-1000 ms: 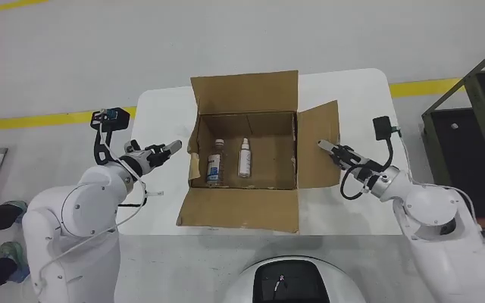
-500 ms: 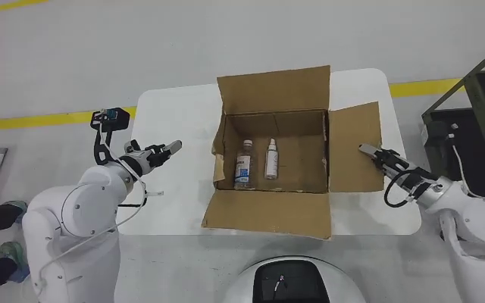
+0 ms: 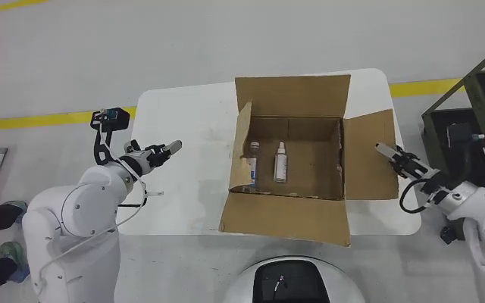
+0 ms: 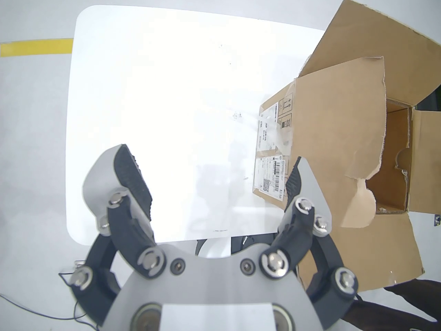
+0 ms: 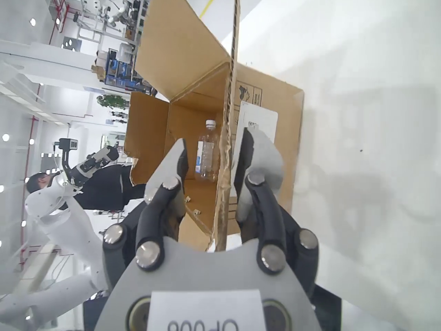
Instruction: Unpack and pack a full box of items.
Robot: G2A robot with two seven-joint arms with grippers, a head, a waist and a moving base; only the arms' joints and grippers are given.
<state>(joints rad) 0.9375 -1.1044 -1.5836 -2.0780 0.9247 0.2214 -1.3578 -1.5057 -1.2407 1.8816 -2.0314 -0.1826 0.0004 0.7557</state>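
The table carries the open cardboard box, its flaps raised or folded outward. My right gripper sits at the box's right flap, with one finger on either side of the flap's edge. The fingers are spread, with a gap showing, so nothing is clamped. Inside the box lie a clear bottle and a spray bottle. My left gripper hangs well left of the box, spread wide and empty. Judgement: opening is done, unpacking has not started, and repacking remains.

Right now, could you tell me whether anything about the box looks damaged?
Yes. On the box, the flap nearest the left gripper has a ragged, torn edge with bites missing.
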